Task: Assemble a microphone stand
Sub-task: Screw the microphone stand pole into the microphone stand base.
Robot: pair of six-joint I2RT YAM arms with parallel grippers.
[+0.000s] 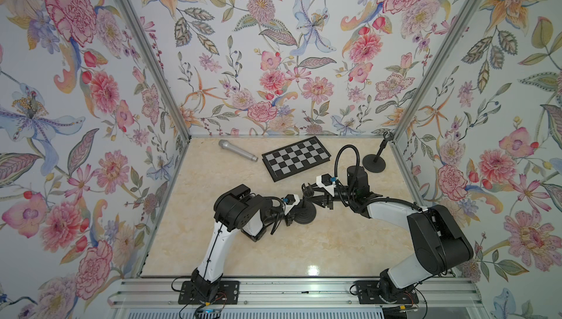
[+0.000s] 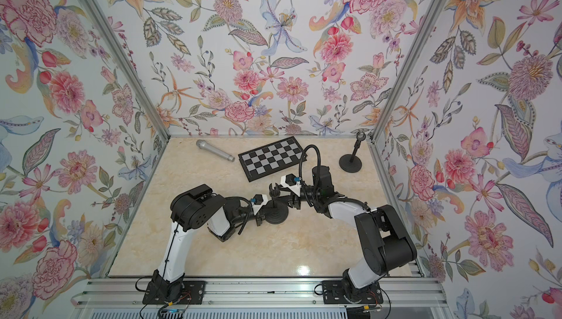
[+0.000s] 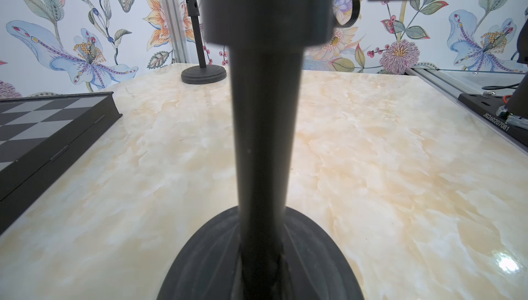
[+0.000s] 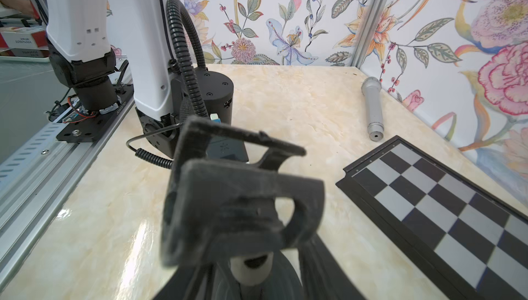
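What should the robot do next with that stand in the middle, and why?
Probably close the right hand on the clip again and keep screwing it on: it already seems to sit atop the pole, which the left hand grips, and the silver microphone lies on the table waiting.

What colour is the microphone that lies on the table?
The microphone is silver-grey, clearest in the right wrist view.
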